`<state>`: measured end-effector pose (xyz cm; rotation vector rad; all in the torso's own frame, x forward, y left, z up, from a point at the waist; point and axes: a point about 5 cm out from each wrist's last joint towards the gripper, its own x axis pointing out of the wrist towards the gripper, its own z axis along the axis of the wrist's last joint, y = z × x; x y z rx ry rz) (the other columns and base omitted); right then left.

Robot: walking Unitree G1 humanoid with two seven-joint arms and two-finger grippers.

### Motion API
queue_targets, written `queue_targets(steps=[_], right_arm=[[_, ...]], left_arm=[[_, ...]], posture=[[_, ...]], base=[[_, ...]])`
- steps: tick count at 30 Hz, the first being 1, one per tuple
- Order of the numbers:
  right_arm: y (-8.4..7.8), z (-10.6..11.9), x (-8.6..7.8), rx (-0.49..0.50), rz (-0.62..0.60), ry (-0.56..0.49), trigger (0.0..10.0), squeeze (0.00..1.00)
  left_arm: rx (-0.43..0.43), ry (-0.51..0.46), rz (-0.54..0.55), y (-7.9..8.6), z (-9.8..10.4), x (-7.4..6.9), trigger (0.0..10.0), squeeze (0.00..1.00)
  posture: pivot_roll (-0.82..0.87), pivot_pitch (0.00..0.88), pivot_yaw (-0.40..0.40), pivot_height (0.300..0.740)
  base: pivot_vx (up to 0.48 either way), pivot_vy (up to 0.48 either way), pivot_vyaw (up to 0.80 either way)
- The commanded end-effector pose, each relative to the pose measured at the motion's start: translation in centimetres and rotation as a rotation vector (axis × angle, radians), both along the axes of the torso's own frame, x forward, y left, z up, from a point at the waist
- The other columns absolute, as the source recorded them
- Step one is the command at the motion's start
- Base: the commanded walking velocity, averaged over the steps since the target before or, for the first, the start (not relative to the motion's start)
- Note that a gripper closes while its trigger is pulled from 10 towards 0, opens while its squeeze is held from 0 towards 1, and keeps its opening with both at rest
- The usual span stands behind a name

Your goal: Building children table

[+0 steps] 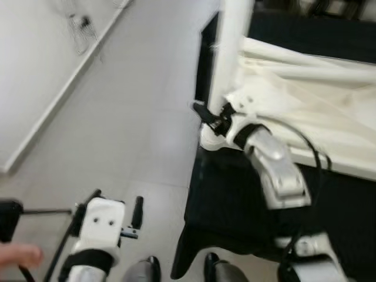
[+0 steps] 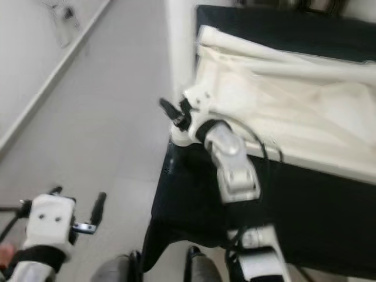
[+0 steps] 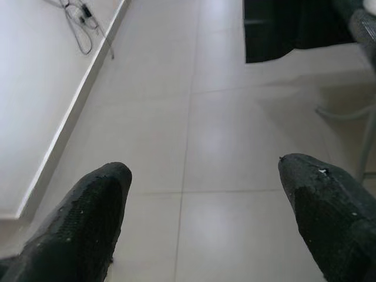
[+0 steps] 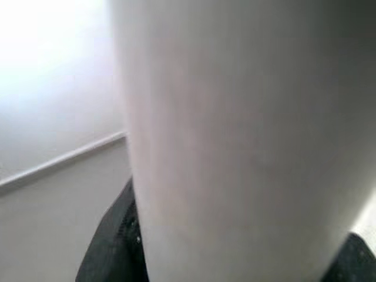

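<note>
A white children's table (image 1: 305, 100) lies upside down on a black-covered surface (image 1: 235, 200). One white leg (image 1: 232, 47) stands up at its near left corner. My right gripper (image 1: 211, 117) reaches to the base of this leg. In the right wrist view the leg (image 4: 235, 141) sits tight between the two black fingers (image 4: 114, 235), so the gripper is shut on it. My left gripper (image 1: 116, 202) hangs low at the left over the tiled floor. It is open, with bare floor between its fingertips (image 3: 94, 205).
A person's hand (image 1: 17, 255) shows at the lower left beside a black object on a rod (image 1: 9, 217). A loose cable (image 1: 79, 26) lies by the white wall and baseboard at the far left. Pale floor tiles (image 1: 141, 117) stretch between wall and table.
</note>
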<state>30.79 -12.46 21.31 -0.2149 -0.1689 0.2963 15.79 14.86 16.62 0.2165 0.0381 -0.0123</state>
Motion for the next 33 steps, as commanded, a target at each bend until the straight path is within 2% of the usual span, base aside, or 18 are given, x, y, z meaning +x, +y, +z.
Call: queue_targets(steps=[1,3,5,7,8,10,11,12,14,15,17,18,19,20,22,23,27,33], right_arm=[[-2.2,-6.7,-1.5,-0.081,-0.162,0.339,10.0,0.00],[-1.5,-7.2,-2.7,-0.063,-0.141,0.340,10.0,0.00],[-1.5,-7.2,-2.7,-0.063,-0.141,0.340,10.0,0.00],[-1.1,-7.9,-2.2,-0.033,-0.135,0.368,10.0,0.00],[-1.1,-7.9,-2.2,-0.033,-0.135,0.368,10.0,0.00],[-0.8,-8.0,-1.8,-0.014,-0.156,0.379,10.0,0.00],[-0.8,-8.0,-1.8,-0.014,-0.156,0.379,10.0,0.00],[-0.2,-7.9,-2.1,-0.001,-0.182,0.397,10.0,0.00],[-0.2,-7.9,-2.1,-0.001,-0.182,0.397,10.0,0.00],[0.1,-7.8,-2.4,0.001,-0.194,0.403,10.0,0.00],[0.6,-7.8,-3.0,0.024,-0.201,0.419,10.0,0.00],[0.7,-7.8,-3.1,0.034,-0.203,0.425,10.0,0.00],[0.7,-7.8,-3.1,0.034,-0.203,0.425,10.0,0.00],[0.7,-7.9,-3.2,0.051,-0.208,0.431,10.0,0.00],[0.5,-8.0,-3.3,0.093,-0.228,0.440,10.0,0.00],[0.5,-8.0,-3.3,0.093,-0.228,0.440,10.0,0.00],[0.1,-7.8,-3.3,0.208,-0.218,0.427,10.0,0.00],[-2.1,-8.5,-3.2,0.229,-0.246,0.422,10.0,0.00]], left_arm=[[0.003,0.018,0.005,0.7,-0.4,0.1,10.0,0.00],[0.017,-0.032,-0.028,1.6,0.2,1.2,10.0,0.00],[0.017,-0.032,-0.028,1.6,0.2,1.2,10.0,0.00],[-0.012,-0.128,-0.098,2.7,2.5,3.4,10.0,0.00],[-0.012,-0.128,-0.098,2.7,2.5,3.4,10.0,0.00],[-0.048,-0.213,-0.202,3.2,5.1,5.3,10.0,0.00],[-0.048,-0.213,-0.202,3.2,5.1,5.3,10.0,0.00],[-0.091,-0.291,-0.399,2.6,8.5,7.4,10.0,0.00],[-0.091,-0.291,-0.399,2.6,8.5,7.4,10.0,0.00],[-0.111,-0.316,-0.474,2.3,9.8,7.9,10.0,0.00],[-0.137,-0.357,-0.721,0.8,13.2,9.8,10.0,0.00],[-0.135,-0.365,-0.788,0.4,14.1,10.2,10.0,0.00],[-0.135,-0.365,-0.788,0.4,14.1,10.2,10.0,0.00],[-0.128,-0.365,-0.867,-0.3,15.1,10.9,10.0,0.00],[-0.115,-0.349,-0.956,-1.1,16.2,11.9,10.0,0.00],[-0.115,-0.349,-0.956,-1.1,16.2,11.9,10.0,0.00],[-0.106,-0.343,-1.025,-1.8,17.0,12.4,10.0,0.00],[-0.119,-0.319,-1.064,-2.0,16.9,12.3,10.0,0.00]], posture=[[0.07,0.279,-0.003,0.740],[0.07,0.254,-0.002,0.740],[0.07,0.254,-0.002,0.740],[0.06,0.210,0.003,0.740],[0.06,0.210,0.003,0.740],[0.06,0.197,0.005,0.740],[0.06,0.197,0.005,0.740],[0.05,0.178,0.018,0.740],[0.05,0.178,0.018,0.740],[0.05,0.178,0.018,0.740],[0.05,0.168,0.032,0.740],[0.05,0.168,0.032,0.740],[0.05,0.168,0.032,0.740],[0.03,0.169,0.048,0.740],[0.02,0.174,0.061,0.740],[0.02,0.174,0.061,0.740],[0.01,0.182,0.073,0.740],[0.02,0.189,0.076,0.740]], base=[[0.000,0.000,0.00],[0.000,0.000,0.00],[0.000,0.000,0.00],[0.000,0.000,0.00],[0.000,0.000,0.00],[0.000,0.000,0.00],[0.000,0.000,0.00],[0.000,0.000,0.00],[0.000,0.000,0.00],[0.000,0.000,0.00],[0.000,0.000,0.00],[0.000,0.000,0.00],[0.000,0.000,0.00],[0.000,0.000,0.00],[0.000,0.000,0.00],[0.000,0.000,0.00],[0.000,0.000,0.00],[0.000,0.000,0.00]])
